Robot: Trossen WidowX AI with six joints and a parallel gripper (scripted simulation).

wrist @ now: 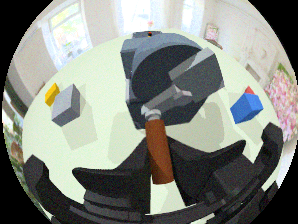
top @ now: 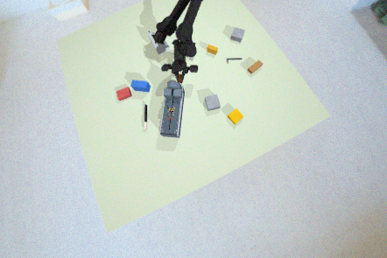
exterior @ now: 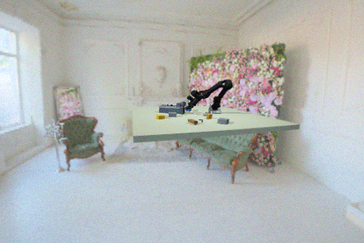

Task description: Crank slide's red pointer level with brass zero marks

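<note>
My gripper [top: 179,78] [exterior: 188,109] [wrist: 161,152] is clamped on the brown crank handle [top: 180,79] [wrist: 159,145], at the near end of the grey slide machine [top: 175,124] [exterior: 171,109] [wrist: 131,60] on the counter [top: 210,156] [exterior: 231,127] [wrist: 105,65]. The red pointer [top: 170,118] sits beyond the brass zero marks [top: 171,110], on the side away from the crank; alignment outstanding. I judge the turn should follow the handle's circle, slowly, with the grip letting the handle swivel. Direction is unproven: a small trial turn first, reversing if the gap widens. Overshoot is the main risk, and release should not nudge the handle.

View comparison: the wrist view shows the crank arm [wrist: 167,98] and my hold; the top view shows pointer against marks, and a black-and-white pen [top: 145,114] absent from the wrist view. In the exterior view the pointer cannot be read.
</note>
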